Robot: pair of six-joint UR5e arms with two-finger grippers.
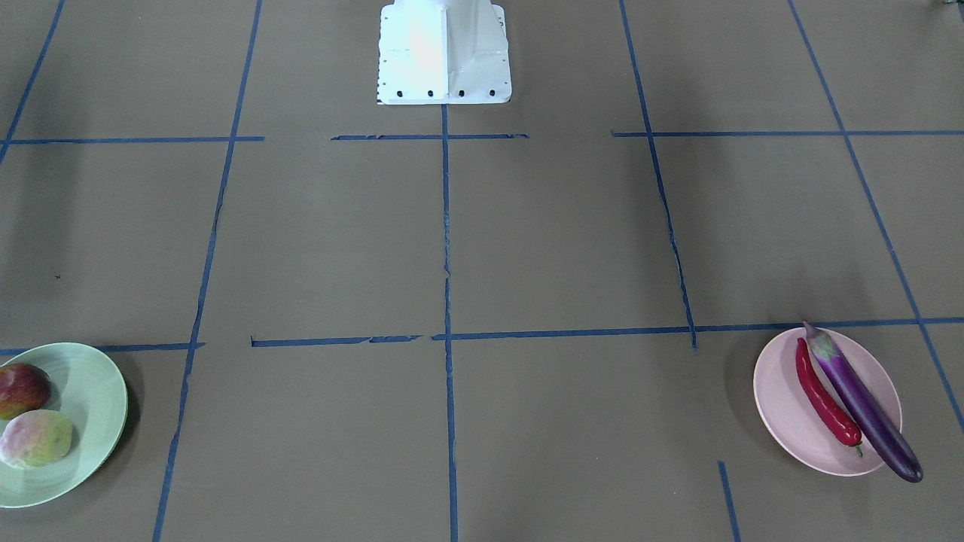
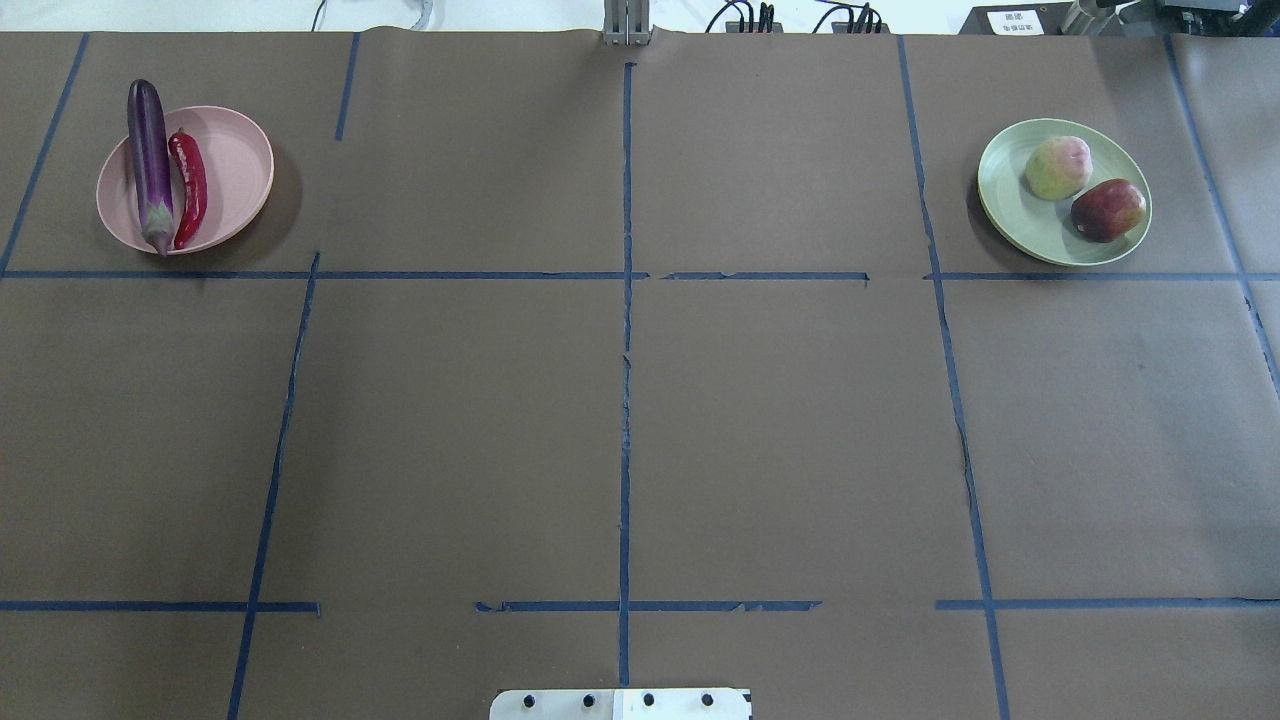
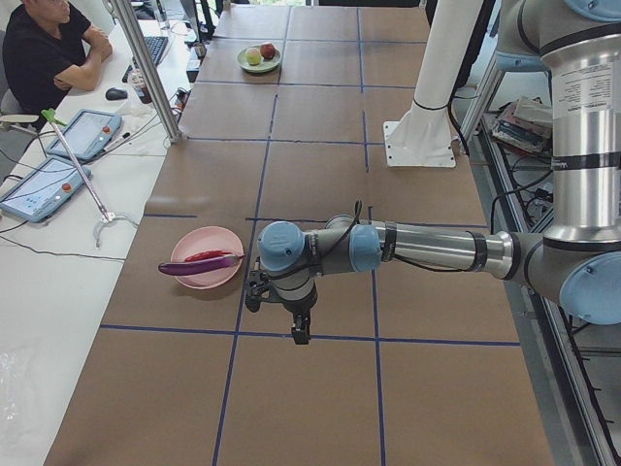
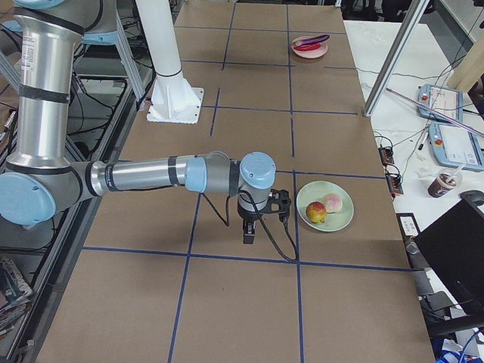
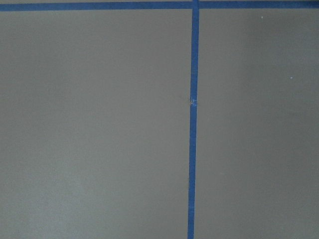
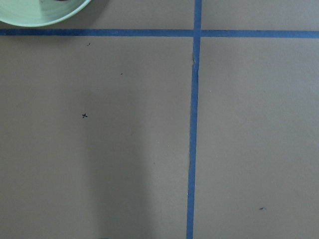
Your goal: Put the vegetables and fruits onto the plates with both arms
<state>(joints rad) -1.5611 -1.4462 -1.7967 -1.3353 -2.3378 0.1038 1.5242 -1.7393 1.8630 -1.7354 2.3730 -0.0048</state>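
The brown taped table (image 1: 527, 248) shows from the front the eggplant (image 1: 858, 399) and chili (image 1: 825, 399) on the pink plate (image 1: 776, 406), with the red fruit (image 1: 21, 390) and pale fruit (image 1: 36, 438) on the green plate (image 1: 90, 391); from the sides, the left gripper (image 3: 281, 311) hangs near the eggplant's cap end and the right gripper (image 4: 261, 219) beside the green plate, both seemingly empty, though whether the jaws are apart I cannot tell.

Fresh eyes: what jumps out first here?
The purple eggplant and red chili lie side by side on the pink plate, robot's far left, the eggplant overhanging the rim. Far right, the green plate holds a pale green fruit and a dark red fruit. The left arm and right arm each hover well above the table beside a plate.
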